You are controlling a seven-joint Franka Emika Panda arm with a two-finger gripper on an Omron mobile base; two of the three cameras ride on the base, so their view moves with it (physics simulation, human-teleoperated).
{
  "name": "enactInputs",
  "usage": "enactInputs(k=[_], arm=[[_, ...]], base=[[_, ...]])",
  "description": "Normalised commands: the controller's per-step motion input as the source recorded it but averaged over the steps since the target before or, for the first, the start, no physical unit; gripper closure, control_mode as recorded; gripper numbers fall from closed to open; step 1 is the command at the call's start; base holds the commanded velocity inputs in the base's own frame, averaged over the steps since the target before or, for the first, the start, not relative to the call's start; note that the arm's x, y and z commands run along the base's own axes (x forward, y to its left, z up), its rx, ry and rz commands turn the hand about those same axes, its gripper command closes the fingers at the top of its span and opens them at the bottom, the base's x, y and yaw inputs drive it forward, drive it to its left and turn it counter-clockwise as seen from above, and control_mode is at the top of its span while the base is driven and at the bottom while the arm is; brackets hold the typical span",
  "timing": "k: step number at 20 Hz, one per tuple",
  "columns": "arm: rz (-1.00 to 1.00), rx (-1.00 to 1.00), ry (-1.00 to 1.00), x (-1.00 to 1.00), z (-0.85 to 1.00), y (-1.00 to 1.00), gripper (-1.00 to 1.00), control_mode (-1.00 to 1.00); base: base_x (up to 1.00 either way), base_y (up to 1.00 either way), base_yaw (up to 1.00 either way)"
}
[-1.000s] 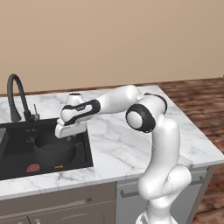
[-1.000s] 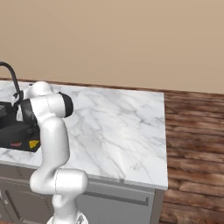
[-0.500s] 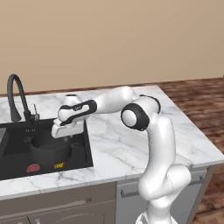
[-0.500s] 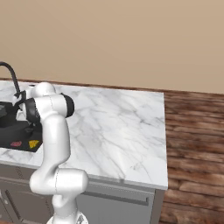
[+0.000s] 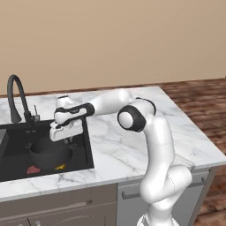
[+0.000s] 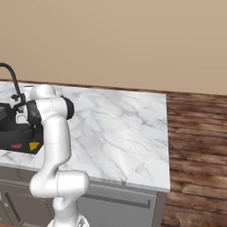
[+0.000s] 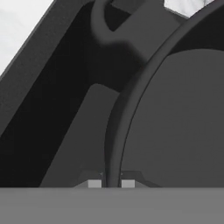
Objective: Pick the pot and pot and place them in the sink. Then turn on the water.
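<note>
The pincer (image 7: 111, 183) is clamped on the rim of the dark pot (image 5: 49, 152), which sits inside the sink (image 5: 86, 145). At the pot's 6 o'clock lie a red item (image 5: 33, 169) and a yellow item (image 5: 60, 167). The black faucet (image 5: 17, 99) arches at 11 o'clock, behind the basin on the marble table (image 5: 132, 150).

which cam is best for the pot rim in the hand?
Hand view: the pot rim runs up close between the hand fingertips, which are shut on it. Left base view shows the whole dark pot in the sink under the hand, rim detail small. Right base view: the arm hides most of it.
</note>
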Motion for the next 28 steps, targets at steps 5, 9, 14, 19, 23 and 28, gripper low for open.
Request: enactInputs(k=[5, 9, 14, 19, 23, 28], arm=[[0.00, -0.08, 0.00, 0.00, -0.26, 0.00, 1.00, -1.00], [0.00, 0.00, -0.04, 0.00, -0.36, 0.00, 1.00, -1.00], [0.00, 0.00, -0.06, 0.00, -0.29, 0.00, 1.00, -1.00], [0.00, 0.00, -0.01, 0.09, -0.06, 0.00, 1.00, -1.00], [-0.01, 0.00, 0.00, 0.22, 0.00, 0.00, 1.00, -1.00], [-0.03, 0.00, 0.00, 0.22, 0.00, 0.00, 1.00, -1.00]], base=[[0.00, 0.00, 0.00], [0.00, 0.00, 0.00], [0.00, 0.00, 0.00], [0.00, 0.00, 0.00], [0.00, 0.00, 0.00], [0.00, 0.00, 0.00]])
